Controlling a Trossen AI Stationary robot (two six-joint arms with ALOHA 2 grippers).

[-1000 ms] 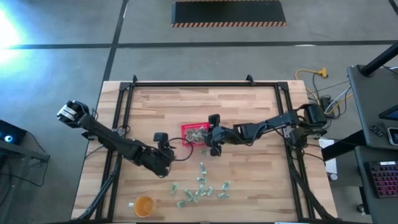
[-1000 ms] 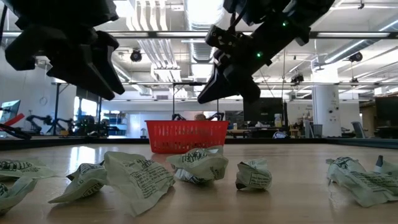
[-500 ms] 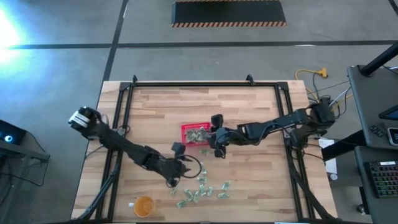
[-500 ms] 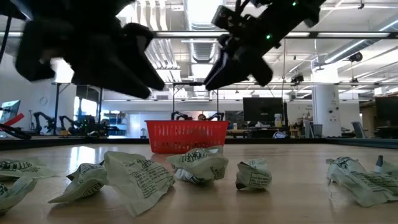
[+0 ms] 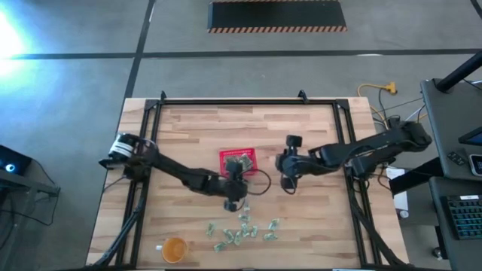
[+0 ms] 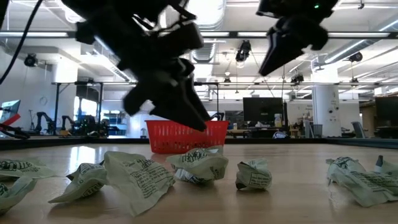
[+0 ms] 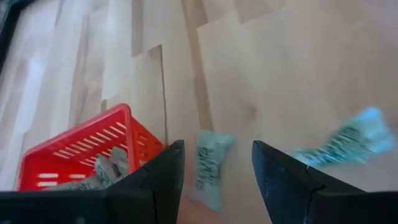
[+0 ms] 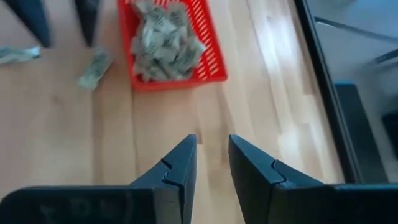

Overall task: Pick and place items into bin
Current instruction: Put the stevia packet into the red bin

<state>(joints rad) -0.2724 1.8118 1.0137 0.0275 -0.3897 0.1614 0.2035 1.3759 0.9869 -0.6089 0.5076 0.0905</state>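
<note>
Green-white packet (image 7: 208, 167) lies on the bench just beside the red basket (image 5: 238, 162), framed by the open, empty left pincer (image 7: 214, 163); it should be straddled squarely before closing. The right pincer (image 8: 211, 163), empty and slightly parted, waits well apart.

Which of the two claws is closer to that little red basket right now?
The left. The left gripper hangs open just beside the red basket, over a loose packet. The right gripper, empty, sits farther off on the basket's other side.
</note>
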